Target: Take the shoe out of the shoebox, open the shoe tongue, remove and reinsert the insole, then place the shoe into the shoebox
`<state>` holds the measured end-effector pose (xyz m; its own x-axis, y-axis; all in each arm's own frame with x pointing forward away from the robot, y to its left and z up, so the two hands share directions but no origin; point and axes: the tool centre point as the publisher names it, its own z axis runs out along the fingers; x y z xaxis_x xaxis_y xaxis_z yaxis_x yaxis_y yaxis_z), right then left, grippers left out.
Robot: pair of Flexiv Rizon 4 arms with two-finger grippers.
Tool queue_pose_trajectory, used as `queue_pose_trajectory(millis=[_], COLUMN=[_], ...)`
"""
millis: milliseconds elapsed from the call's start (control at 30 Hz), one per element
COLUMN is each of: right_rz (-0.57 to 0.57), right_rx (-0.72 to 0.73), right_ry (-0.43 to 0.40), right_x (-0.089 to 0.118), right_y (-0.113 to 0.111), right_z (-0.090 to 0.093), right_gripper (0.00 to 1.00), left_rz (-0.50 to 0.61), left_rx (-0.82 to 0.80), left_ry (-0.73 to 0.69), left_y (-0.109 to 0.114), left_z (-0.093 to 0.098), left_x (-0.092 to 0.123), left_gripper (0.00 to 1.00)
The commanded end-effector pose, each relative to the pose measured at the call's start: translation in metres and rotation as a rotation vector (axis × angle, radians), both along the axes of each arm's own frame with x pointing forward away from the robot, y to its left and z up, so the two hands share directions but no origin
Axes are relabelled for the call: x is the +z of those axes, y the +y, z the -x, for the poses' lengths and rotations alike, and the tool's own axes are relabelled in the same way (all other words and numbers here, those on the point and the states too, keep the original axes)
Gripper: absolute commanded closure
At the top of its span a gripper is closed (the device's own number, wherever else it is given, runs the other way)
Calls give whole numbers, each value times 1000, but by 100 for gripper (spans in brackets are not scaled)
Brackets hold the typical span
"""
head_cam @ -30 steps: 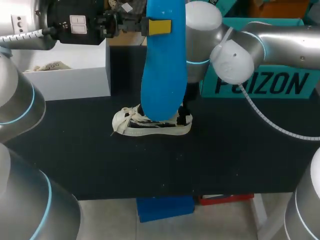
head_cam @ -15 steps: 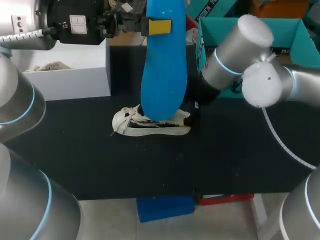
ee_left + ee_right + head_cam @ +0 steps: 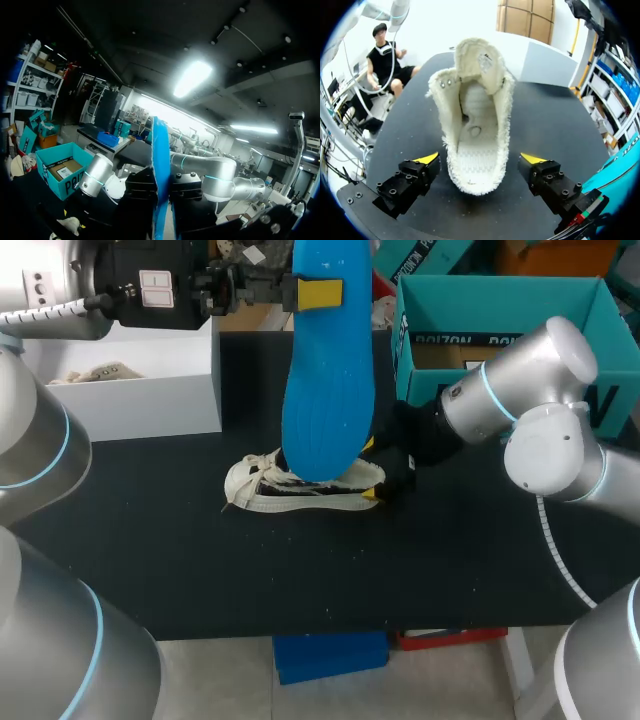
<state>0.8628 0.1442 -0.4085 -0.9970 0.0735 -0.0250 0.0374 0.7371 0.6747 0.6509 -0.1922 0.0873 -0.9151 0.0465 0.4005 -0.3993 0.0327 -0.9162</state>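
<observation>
One black table (image 3: 150,540) takes up pretty much the whole scene. At the back left there's a white box (image 3: 140,390), its front wall running parallel to the table's back edge. Next over, the left gripper (image 3: 318,292) is up high, clamped on the upper end of the blue insole (image 3: 328,390). The insole hangs upright and hides the middle of the shoe (image 3: 290,490) from above. From the left wrist it's edge-on (image 3: 160,180) between the fingers.

The shoe sits on its sole about mid-table, toe to the left, heel to the right. There's a wide strip of black table between it and the near edge.

The right gripper (image 3: 372,470) is low at the heel, jaws wide, one yellow tip on each side. From its wrist, the shoe (image 3: 477,130) opens toward the gripper (image 3: 481,160), with a small gap at each tip.

The teal shoebox (image 3: 500,280) stands open at the back right, behind the right arm.
</observation>
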Motion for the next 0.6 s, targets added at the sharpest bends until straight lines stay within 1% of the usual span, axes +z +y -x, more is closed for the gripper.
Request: queue_pose_trajectory(millis=[33, 600], right_rz=[-156, -231], right_rx=[-6, 7], right_ry=[-17, -1], right_x=[-8, -20], right_y=[1, 8], right_z=[1, 1], right_gripper=[0, 0], left_rz=[-5, -5], left_rx=[1, 1], left_ry=[2, 2], left_y=[-1, -1], left_z=[0, 0], left_x=[1, 1], left_gripper=[100, 100])
